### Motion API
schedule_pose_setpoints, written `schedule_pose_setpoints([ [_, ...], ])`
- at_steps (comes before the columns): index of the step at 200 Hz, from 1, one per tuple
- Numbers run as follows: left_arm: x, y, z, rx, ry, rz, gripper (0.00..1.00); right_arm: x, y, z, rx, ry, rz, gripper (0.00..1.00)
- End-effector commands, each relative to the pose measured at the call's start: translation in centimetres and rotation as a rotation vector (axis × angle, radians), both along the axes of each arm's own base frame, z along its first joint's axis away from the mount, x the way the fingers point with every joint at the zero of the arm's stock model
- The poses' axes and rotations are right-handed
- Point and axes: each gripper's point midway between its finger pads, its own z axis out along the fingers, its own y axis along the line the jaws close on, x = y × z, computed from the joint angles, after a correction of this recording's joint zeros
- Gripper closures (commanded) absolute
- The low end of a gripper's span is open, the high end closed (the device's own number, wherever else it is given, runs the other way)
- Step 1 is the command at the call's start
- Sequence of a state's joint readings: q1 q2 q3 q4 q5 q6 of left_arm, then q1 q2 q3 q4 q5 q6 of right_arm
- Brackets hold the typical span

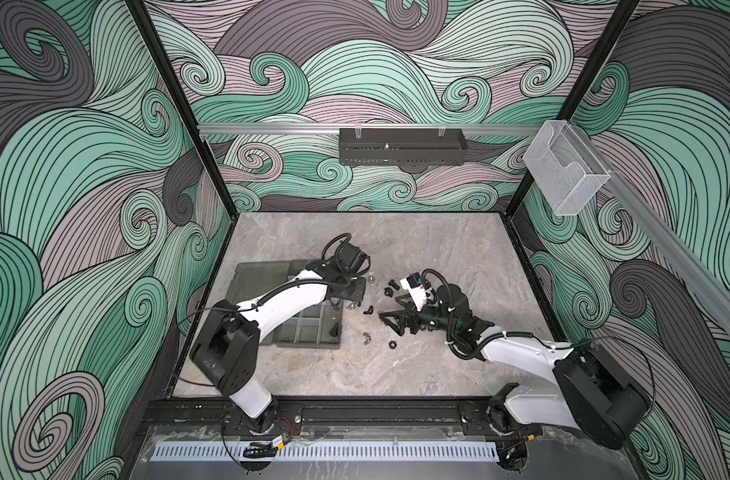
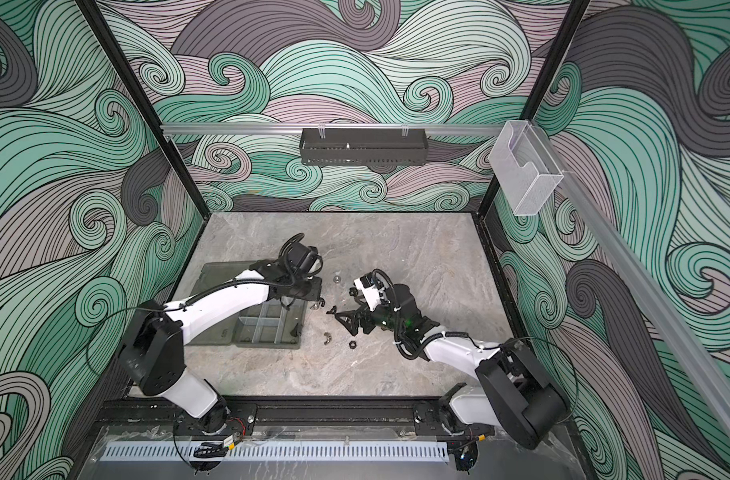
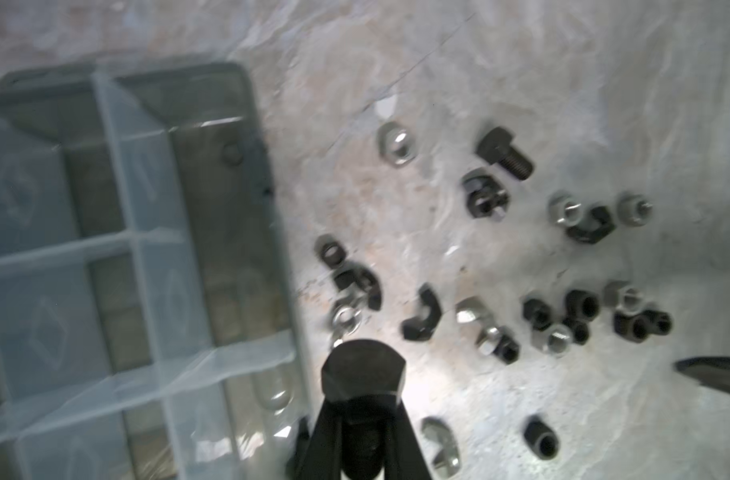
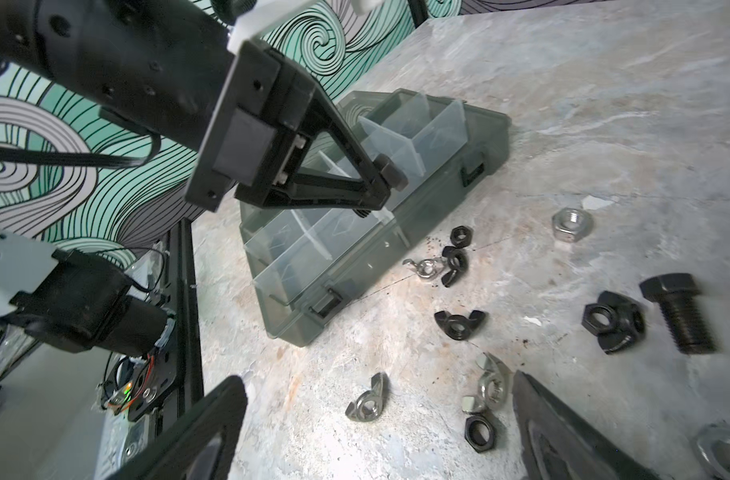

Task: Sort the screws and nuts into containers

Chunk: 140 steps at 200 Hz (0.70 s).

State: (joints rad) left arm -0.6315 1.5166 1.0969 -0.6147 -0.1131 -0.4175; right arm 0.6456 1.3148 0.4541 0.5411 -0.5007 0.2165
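**Step in hand:** one screw is being transferred to the containers. A black hex-head steel bolt is clamped by its shank between the narrowly set fingers of the left gripper, clear of the table. With 12 o'clock taken at the back wall in the top views, this gripper is positioned at the 3 o'clock wall of the translucent grey-green plastic organizer box with clear dividers. The right gripper is held wide open and empty above the loose black and silver nuts scattered at 3 o'clock of the box. A second black bolt lies among them.

**Next move, as judged:** the held bolt is to be carried toward 9 o'clock until a compartment lies squarely beneath it, then released low to limit bounce.

**Limits of view:** the left fingers are hidden beneath the wrist in both top views. Much of the box is covered by the left arm, so its contents cannot be confirmed. The left wrist view is blurred, so it cannot be told whether the bolt overhangs the box wall.
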Motion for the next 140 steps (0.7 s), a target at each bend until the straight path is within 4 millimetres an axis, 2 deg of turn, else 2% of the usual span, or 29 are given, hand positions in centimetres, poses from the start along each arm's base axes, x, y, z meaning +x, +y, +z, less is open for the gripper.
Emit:
schedule_pose_setpoints([
  [1, -2.2, 3.4, -0.2, 0.084, 0.016, 0.069, 0.91, -0.7, 1.0, 2.0, 0.035, -0.094, 0.071, 0.01],
  [7, -2.5, 3.9, -0.9, 0.100, 0.027, 0.074, 0.91, -0.8, 1.1, 2.1, 0.036, -0.099, 0.074, 0.01],
  [10, -2.6, 4.0, -0.3, 0.088, 0.009, 0.076, 0.91, -0.9, 1.1, 2.0, 0.034, -0.098, 0.075, 0.01],
  [25, -3.0, 4.8, -1.3, 0.092, 0.021, 0.091, 0.91, -0.8, 1.1, 1.8, 0.025, -0.094, 0.070, 0.01],
  [45, -3.0, 4.7, -2.2, 0.080, 0.056, 0.097, 0.91, -0.7, 1.2, 1.4, 0.018, -0.084, 0.073, 0.01],
  [49, -3.0, 4.7, -3.1, 0.095, 0.083, 0.096, 0.91, -0.8, 1.2, 1.3, 0.015, -0.079, 0.075, 0.01],
  [64, -2.8, 4.5, -4.1, 0.114, 0.105, 0.083, 0.90, -0.6, 1.3, 1.4, 0.011, -0.082, 0.075, 0.01],
  [140, -2.0, 4.0, -5.8, 0.139, 0.136, 0.077, 0.84, -0.4, 1.3, 0.9, -0.004, -0.073, 0.061, 0.01],
])
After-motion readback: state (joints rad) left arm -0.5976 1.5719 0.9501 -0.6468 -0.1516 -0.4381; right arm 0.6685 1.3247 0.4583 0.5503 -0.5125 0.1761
